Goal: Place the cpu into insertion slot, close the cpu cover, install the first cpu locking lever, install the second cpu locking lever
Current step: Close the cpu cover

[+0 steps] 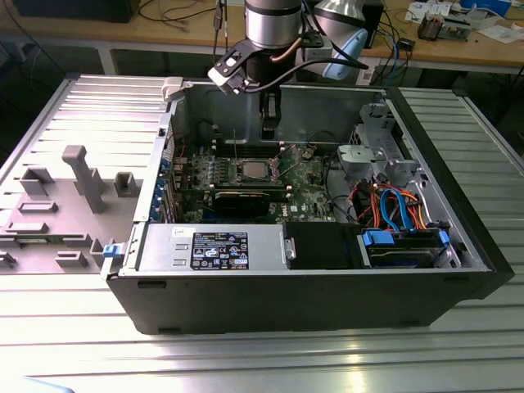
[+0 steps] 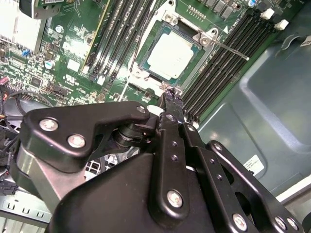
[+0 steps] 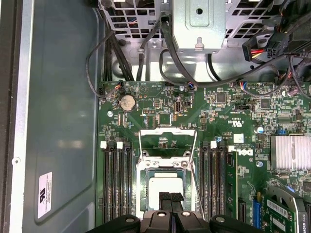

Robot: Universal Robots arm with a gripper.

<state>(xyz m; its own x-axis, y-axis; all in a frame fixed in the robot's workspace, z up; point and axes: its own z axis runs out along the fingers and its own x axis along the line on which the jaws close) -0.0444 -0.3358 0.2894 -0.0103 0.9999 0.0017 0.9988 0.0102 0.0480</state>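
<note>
The cpu (image 2: 172,51) lies flat in the insertion slot (image 2: 141,73) on the green motherboard, its silver top exposed in both wrist views (image 3: 164,187). The cpu cover (image 3: 167,131) looks raised, standing as a thin metal frame at the socket's edge with the board visible through its window. Two thin wire levers are up: one (image 2: 228,48) juts out from a socket corner, the other (image 2: 127,83) rises beside the opposite side. My gripper (image 1: 268,129) hangs just above the socket's edge (image 3: 170,198), shut with its black fingertips (image 2: 172,99) together and nothing between them.
Black memory slots (image 3: 116,179) flank the socket on both sides. A finned heatsink (image 3: 290,153) sits on the board. In the exterior view, a power supply box (image 1: 209,246) lines the case front and a drive cage with cables (image 1: 385,164) stands at the exterior view's right.
</note>
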